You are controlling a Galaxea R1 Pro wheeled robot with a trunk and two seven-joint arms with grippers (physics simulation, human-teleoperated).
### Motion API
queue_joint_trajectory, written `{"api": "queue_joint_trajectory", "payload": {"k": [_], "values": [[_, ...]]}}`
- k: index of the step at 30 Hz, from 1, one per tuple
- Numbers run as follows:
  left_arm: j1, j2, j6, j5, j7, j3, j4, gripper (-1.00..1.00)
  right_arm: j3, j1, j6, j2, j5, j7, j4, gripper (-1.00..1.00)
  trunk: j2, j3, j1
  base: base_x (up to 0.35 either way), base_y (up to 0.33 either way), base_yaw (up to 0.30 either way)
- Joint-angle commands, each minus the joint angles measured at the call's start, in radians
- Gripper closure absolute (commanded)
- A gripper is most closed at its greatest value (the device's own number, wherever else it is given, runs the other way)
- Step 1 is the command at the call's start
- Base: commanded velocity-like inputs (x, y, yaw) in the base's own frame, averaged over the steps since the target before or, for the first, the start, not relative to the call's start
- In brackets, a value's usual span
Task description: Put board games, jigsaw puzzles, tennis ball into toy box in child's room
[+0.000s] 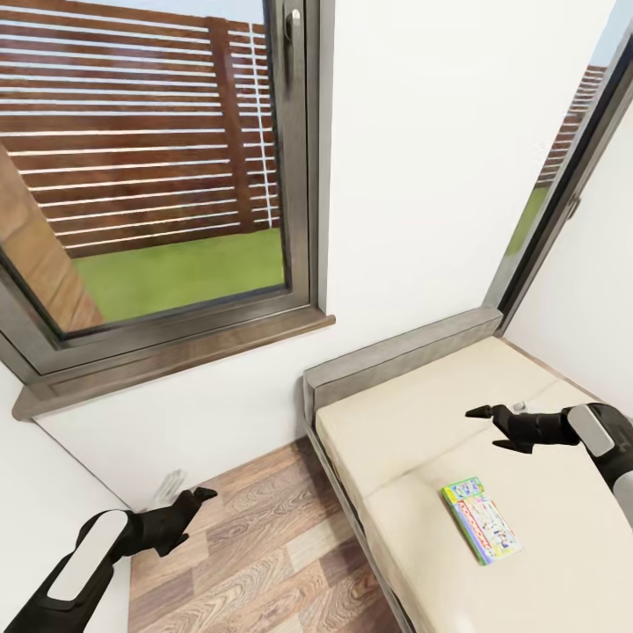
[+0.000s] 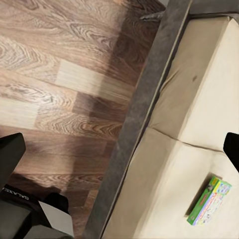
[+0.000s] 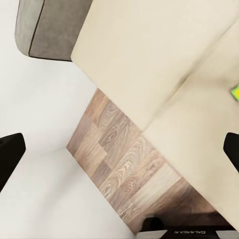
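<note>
Left gripper (image 1: 195,498): jaws spread, empty, above the wood floor (image 1: 255,545).
Board game (image 1: 481,520): lies flat on the bed (image 1: 422,422), near its edge.
Right gripper (image 1: 489,422): jaws apart, empty, over the mattress beyond the game.
Window (image 1: 149,176): behind, fence and lawn outside.

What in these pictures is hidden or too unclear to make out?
- Board game: its lid print is too small to read in the head view; the right wrist view's edge cuts off all but a corner.
- Bed: its near end runs past the head view's edge.
</note>
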Motion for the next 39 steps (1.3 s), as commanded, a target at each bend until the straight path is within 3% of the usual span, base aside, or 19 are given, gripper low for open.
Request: {"api": "queue_joint_trajectory", "payload": {"k": [1, 20, 26, 35, 39], "values": [[-0.001, 0.001, 0.0, 0.011, 0.009, -0.003, -0.002, -1.0, -0.004, -0.001, 0.004, -0.003, 0.012, 0.017, 0.0, -1.0, -0.009, -0.005, 0.004, 0.0, 0.0, 0.0], [-0.002, -0.005, -0.001, 0.013, 0.009, -0.009, -0.007, -1.0, -0.004, 0.0, 0.004, -0.013, 0.018, 0.048, -0.001, -1.0, -0.142, -0.064, 0.077, 0.0, 0.0, -0.075], [-0.002, -0.008, -0.001, 0.013, 0.009, -0.009, -0.008, -1.0, 0.011, 0.0, 0.004, -0.011, 0.019, 0.049, -0.01, -1.0, -0.184, -0.08, 0.1, 0.0, 0.0, -0.218], [-0.002, -0.009, -0.001, 0.013, 0.01, -0.008, -0.008, -1.0, 0.022, 0.002, 0.004, -0.01, 0.019, 0.049, -0.034, -1.0, -0.247, -0.108, 0.135, 0.0, 0.0, -0.014], [-0.002, -0.009, -0.001, 0.012, 0.01, -0.008, -0.008, -1.0, 0.022, 0.002, 0.004, -0.01, 0.019, 0.049, -0.035, -1.0, -0.247, -0.108, 0.135, 0.0, 0.0, -0.003]]}}
